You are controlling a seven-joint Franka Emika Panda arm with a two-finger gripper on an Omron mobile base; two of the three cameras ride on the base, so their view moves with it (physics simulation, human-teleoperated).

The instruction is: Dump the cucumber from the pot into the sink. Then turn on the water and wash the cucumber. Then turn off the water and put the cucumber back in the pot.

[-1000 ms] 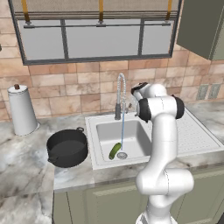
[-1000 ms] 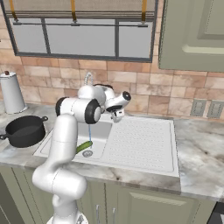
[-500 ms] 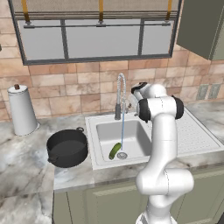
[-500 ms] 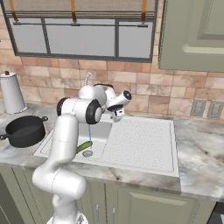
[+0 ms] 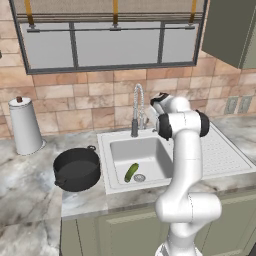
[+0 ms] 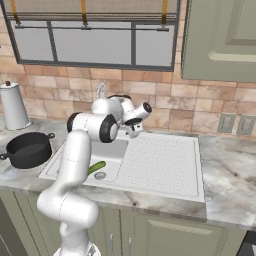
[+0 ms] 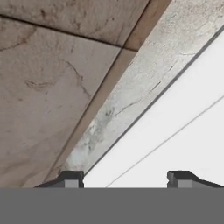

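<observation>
The green cucumber (image 5: 131, 172) (image 6: 96, 167) lies in the white sink's (image 5: 146, 148) (image 6: 160, 165) basin, beside the round drain (image 5: 140, 177). On the counter left of the sink stands the black pot (image 5: 76, 168) (image 6: 26, 149); I see nothing in it. My gripper (image 6: 134, 131) (image 7: 126, 177) hangs over the sink's back rim, just right of the gooseneck faucet (image 5: 137, 107) (image 6: 101, 90). Its fingertips (image 7: 72, 178) stand apart with nothing between them, facing the tiled wall and the strip of counter. No water stream shows under the spout.
A tall white canister (image 5: 24, 125) (image 6: 12, 106) stands at the wall left of the pot. The dotted drainboard (image 5: 225, 150) lies right of the basin. Wall outlets (image 6: 235, 124) sit further right, and a window runs above the faucet.
The pale-blue stream under the faucet, seen in both earlier frames, is gone now. The arm has barely moved. Cucumber and pot lie as before.
</observation>
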